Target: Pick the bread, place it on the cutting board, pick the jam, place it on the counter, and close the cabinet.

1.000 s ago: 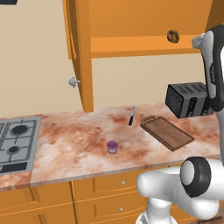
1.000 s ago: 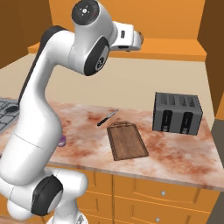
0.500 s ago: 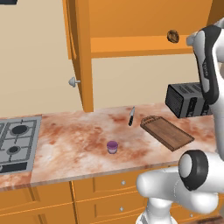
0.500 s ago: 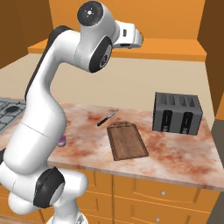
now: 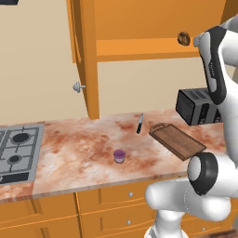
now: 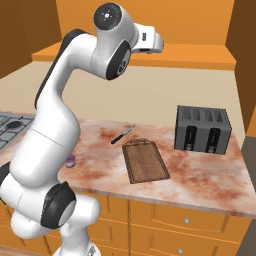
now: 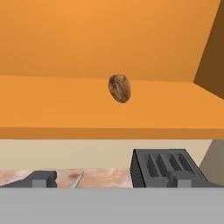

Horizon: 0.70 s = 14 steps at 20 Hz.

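Arm raised nearer shelf — hand (image 7: 112, 186) apart, empty; bread (image 7: 119, 88) ahead, untouched.

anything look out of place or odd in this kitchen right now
Yes. The bread sits alone on the open cabinet's shelf, an unusual spot for a loaf. The cabinet door hangs wide open. A knife lies loose on the counter beside the cutting board.

Marbled stone counter (image 5: 83, 153) is looking polished; wooden cutting board (image 6: 145, 161) is appearing matt; toaster (image 6: 202, 129) is possibly showing metal.
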Available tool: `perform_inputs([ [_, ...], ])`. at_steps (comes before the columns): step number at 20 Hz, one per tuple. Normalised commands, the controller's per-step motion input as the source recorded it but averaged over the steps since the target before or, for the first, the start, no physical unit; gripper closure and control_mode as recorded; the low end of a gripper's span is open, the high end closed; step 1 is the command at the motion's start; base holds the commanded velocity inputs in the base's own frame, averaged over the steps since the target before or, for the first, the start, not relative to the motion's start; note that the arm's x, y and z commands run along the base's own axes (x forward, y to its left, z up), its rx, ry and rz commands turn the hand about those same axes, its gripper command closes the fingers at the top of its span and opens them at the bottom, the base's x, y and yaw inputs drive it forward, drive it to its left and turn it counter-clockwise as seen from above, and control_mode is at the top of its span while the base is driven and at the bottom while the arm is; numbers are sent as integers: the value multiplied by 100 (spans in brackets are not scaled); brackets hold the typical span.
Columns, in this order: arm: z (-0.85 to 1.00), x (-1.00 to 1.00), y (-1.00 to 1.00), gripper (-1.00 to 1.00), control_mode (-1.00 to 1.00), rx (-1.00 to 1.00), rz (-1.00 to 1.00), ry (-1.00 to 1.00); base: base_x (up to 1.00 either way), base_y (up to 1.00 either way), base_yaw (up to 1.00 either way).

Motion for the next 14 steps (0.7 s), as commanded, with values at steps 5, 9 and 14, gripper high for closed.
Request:
perform_inputs([
  [5,0,14,0,-100,-100,6,0,0,0,0,0],
  [9,0,19,0,-100,-100,2,0,0,0,0,0],
  [14,0,27,-6,-100,-100,0,0,0,0,0,0],
])
